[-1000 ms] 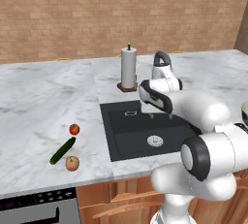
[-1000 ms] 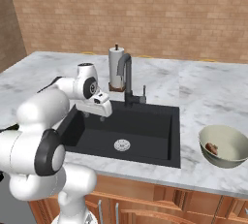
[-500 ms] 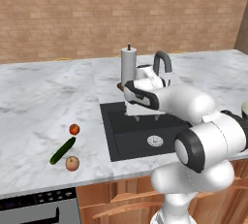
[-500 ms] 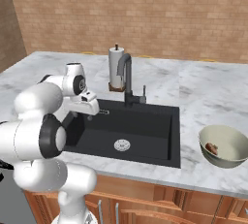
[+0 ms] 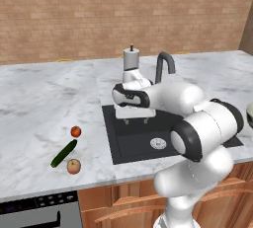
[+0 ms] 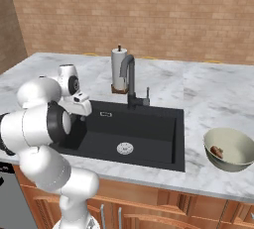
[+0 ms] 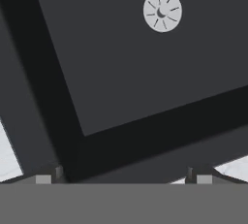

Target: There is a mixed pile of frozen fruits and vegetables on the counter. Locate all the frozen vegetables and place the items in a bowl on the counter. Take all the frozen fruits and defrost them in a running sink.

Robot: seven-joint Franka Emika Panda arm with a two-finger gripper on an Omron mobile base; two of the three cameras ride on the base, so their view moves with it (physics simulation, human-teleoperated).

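On the near left part of the counter (image 5: 44,103), three foods lie loosely grouped: the peach (image 5: 73,166) nearest the edge, the cucumber (image 5: 63,153) lying slantwise just behind it, and the red ball (image 5: 75,132) a little farther back. None has been moved to its place yet; they sit well apart from the sink (image 6: 131,134), which suits a pile waiting to be sorted.

The tool (image 5: 132,119) hangs over the left end of the basin with its fingers spread wide and nothing between them. In the hand view its tips (image 7: 48,174) frame the dark basin floor and the silver drain (image 7: 162,10), so it points down into the sink, probably in passing on its way toward the pile on the left.

Off to the right, the bowl (image 6: 229,136) rests near the counter's front edge and already holds a small brownish lump (image 6: 216,150), most likely one of the vegetables, put there as the task asks. I judge the cucumber belongs with it, and the two round fruits in the basin.

Behind the sink rises the faucet (image 6: 128,77); no water can be seen running. Just beyond stands a paper towel roll (image 6: 117,69).

No brand, label or writing is legible anywhere.
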